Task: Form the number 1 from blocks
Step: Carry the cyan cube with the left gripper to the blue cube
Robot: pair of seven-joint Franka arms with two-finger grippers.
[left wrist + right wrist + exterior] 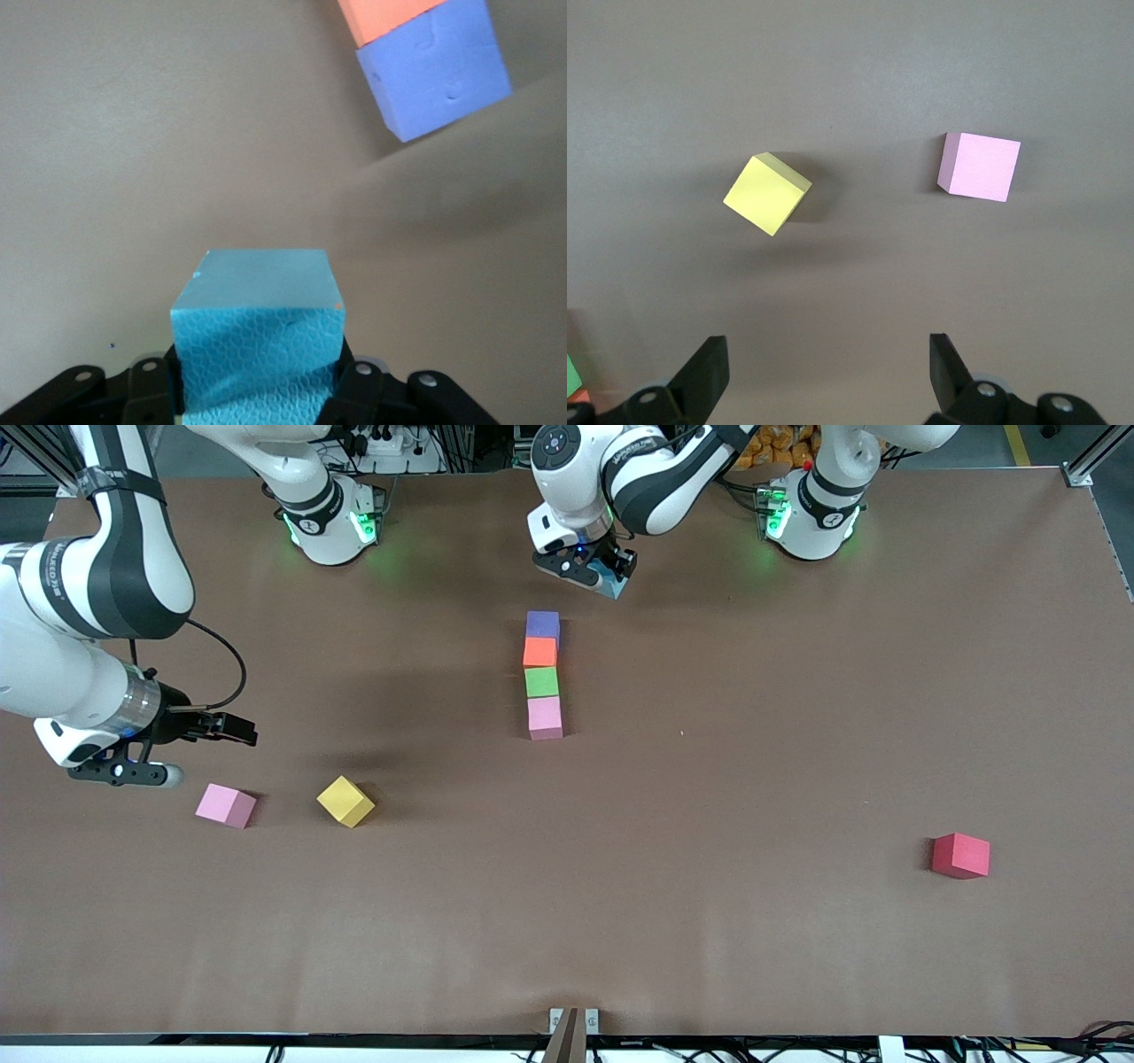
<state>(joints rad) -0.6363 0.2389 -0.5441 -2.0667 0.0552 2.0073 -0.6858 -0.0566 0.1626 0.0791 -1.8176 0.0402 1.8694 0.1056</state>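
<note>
A straight column of blocks lies mid-table: purple farthest from the front camera, then orange, green and pink. My left gripper hangs over the table just past the purple end, shut on the light blue block; the purple block and the orange block show ahead of it. My right gripper is open, over the table above a loose pink block and a yellow block. A red block lies alone toward the left arm's end.
The two arm bases stand along the table's edge farthest from the front camera. Brown table surface stretches wide nearer the front camera. In the right wrist view the yellow block and pink block lie ahead of the fingers.
</note>
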